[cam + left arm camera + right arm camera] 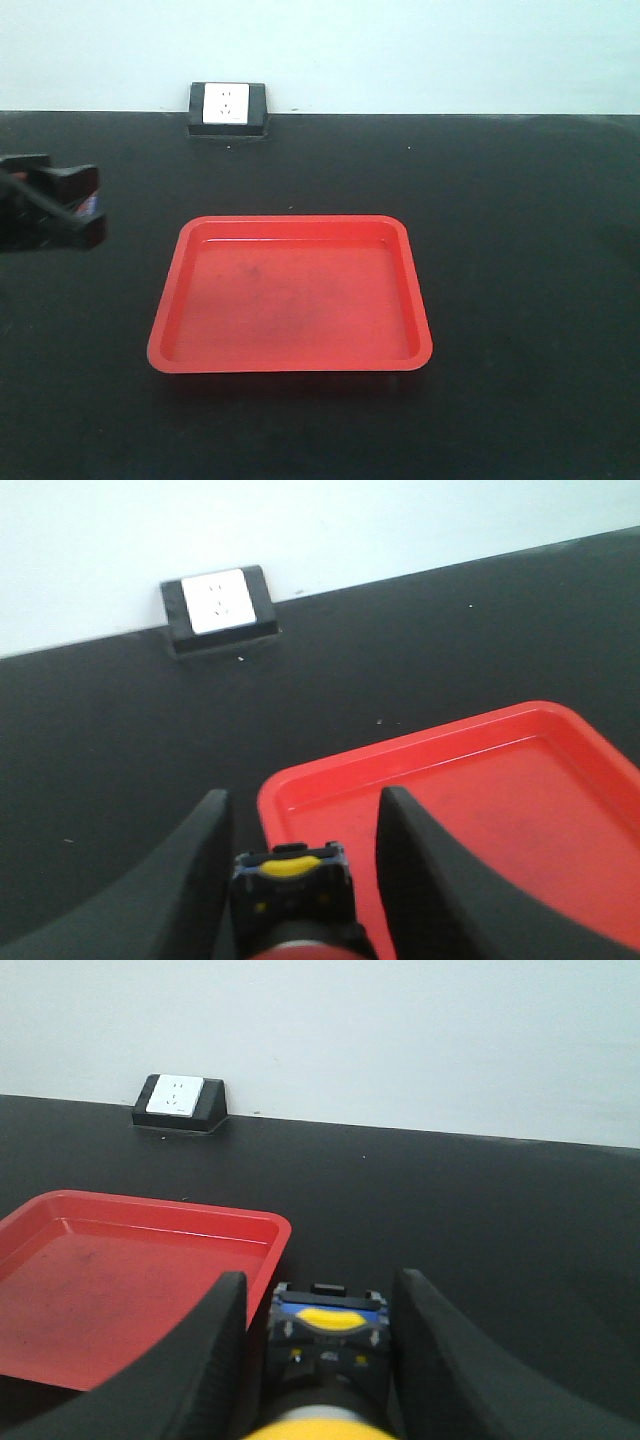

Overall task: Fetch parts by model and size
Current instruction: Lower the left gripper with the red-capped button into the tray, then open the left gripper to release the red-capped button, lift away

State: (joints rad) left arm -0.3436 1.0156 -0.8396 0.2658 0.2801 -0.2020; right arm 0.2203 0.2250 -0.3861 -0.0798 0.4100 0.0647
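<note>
— Where are the two parts sitting?
— Both are riding in the grippers. The left gripper (300, 820) is closing narrowly on the red-capped switch (290, 875), whose blue-grey base is pointing outward between the black fingers (200, 880). The right gripper (320, 1285) is clamping the yellow-capped switch (328, 1325) the same way.
— How much room is lying around them?
— The red tray (290, 300) is lying in the middle of the desk (520, 190), and black surface is running wide to the left, right and front edges. A socket (227, 105) is sitting at the far edge, left of centre, against the pale wall (420, 50) and well apart from the tray's far rim.
— What is the front view giving us?
— It is showing only the left gripper, which is hanging over the left side of the desk, apart from the tray's left rim. A speck of red and blue is showing between its fingertips. The right gripper is falling outside that view.
— And the wrist views?
— The left wrist view is showing a tray corner just past the fingertips, with the tray spreading to the right. The right wrist view is showing another corner ahead and to the left of that gripper, and open desk is running to the far edge on its right. I cannot tell from them how high either gripper is hanging.
</note>
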